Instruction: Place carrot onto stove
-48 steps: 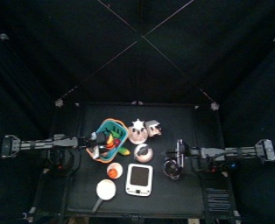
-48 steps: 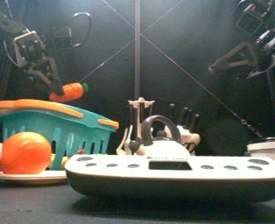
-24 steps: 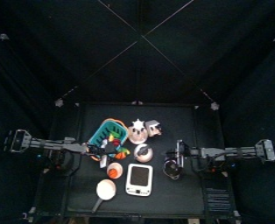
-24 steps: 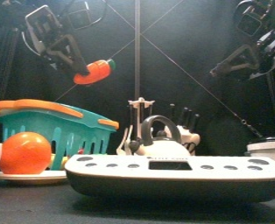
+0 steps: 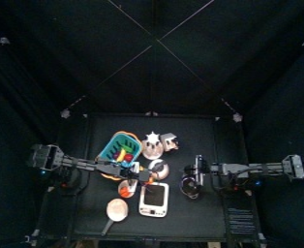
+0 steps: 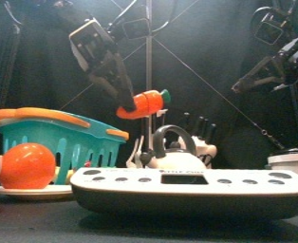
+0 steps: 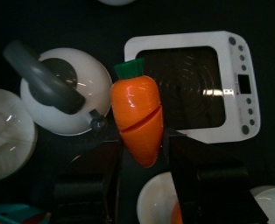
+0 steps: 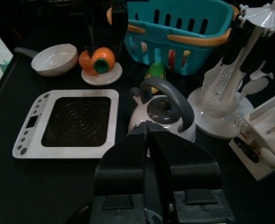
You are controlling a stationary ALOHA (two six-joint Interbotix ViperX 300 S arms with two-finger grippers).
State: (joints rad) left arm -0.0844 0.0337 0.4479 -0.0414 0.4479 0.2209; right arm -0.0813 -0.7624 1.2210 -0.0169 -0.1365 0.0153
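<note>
Left gripper (image 7: 140, 153): clamped on carrot (image 7: 139, 118); lower it flat over the stove (image 7: 189, 86), near table's front edge.
Right gripper (image 8: 148, 144): jaws together, parked.

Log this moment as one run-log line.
left gripper: shut on orange toy carrot | carrot: airborne, not yet on white rectangular toy stove | right gripper: shut, idle

Two arms, black and grey, slim tubular links with blocky joint housings. Left arm (image 5: 77, 165): boxy base at table's left edge, pale glints along links. Right arm (image 5: 252, 170): same build, lighter grey patches on housings near base. Left gripper (image 7: 140, 144): two flat matte black jaws. Right gripper (image 8: 150, 144): two broad black jaws, glossy edges, small screws on mounts. Thin dark cables loop above arms in front view.
</note>
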